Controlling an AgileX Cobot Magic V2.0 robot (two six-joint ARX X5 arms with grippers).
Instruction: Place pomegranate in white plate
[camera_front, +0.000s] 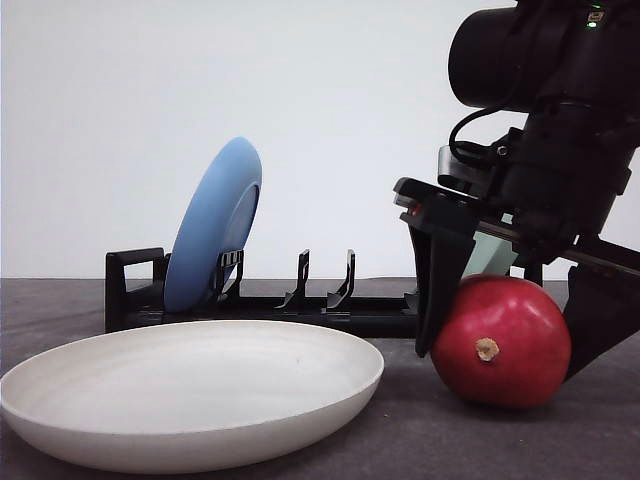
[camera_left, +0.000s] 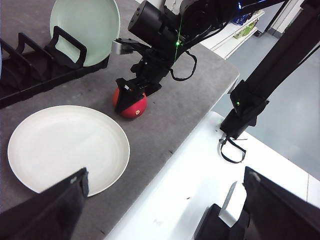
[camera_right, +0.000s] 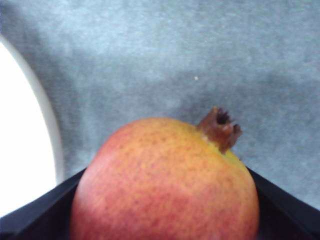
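A plain white wall (camera_front: 200, 80) rises behind the grey felt-like tabletop (camera_front: 400, 430). In the left wrist view, a white ledge (camera_left: 190, 180) borders the tabletop, beyond it grey-blue floor (camera_left: 295, 135) and a white shelf unit (camera_left: 240, 30).

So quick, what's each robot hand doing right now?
Left gripper: open, holding nothing.
Right gripper: fingers on both sides of the pomegranate on the table; cannot tell if it's squeezing yet.

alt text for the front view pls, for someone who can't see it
The right tool straddles a red pomegranate resting on the dark table, one finger on each side. An empty white plate sits to its left, and behind stands a black rack holding an upright blue plate.
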